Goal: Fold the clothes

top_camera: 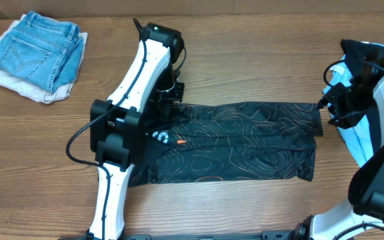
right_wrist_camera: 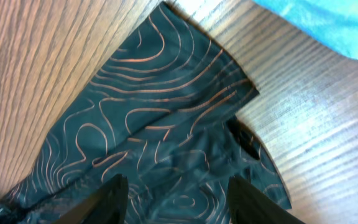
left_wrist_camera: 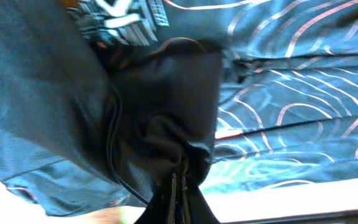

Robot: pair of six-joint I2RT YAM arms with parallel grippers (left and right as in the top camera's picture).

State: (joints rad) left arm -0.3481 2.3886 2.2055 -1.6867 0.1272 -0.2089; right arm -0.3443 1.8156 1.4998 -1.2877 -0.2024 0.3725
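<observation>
The clothes, a black jersey (top_camera: 245, 143) with thin orange contour lines, lie stretched across the middle of the table, partly folded lengthwise. My left gripper (top_camera: 167, 99) is at the jersey's left end. In the left wrist view its jaws (left_wrist_camera: 178, 186) are shut on a bunched fold of the black fabric (left_wrist_camera: 166, 106), with white lettering (left_wrist_camera: 120, 22) showing above. My right gripper (top_camera: 323, 107) hovers at the jersey's right end. Its fingertips (right_wrist_camera: 114, 199) stand apart over the patterned cloth (right_wrist_camera: 160, 118), with nothing between them.
Folded blue jeans (top_camera: 39, 47) rest on a white cloth (top_camera: 5, 83) at the far left corner. A light blue cloth (top_camera: 359, 140) lies under my right arm near the right edge and shows in the right wrist view as well (right_wrist_camera: 328, 18). Bare wood surrounds the jersey.
</observation>
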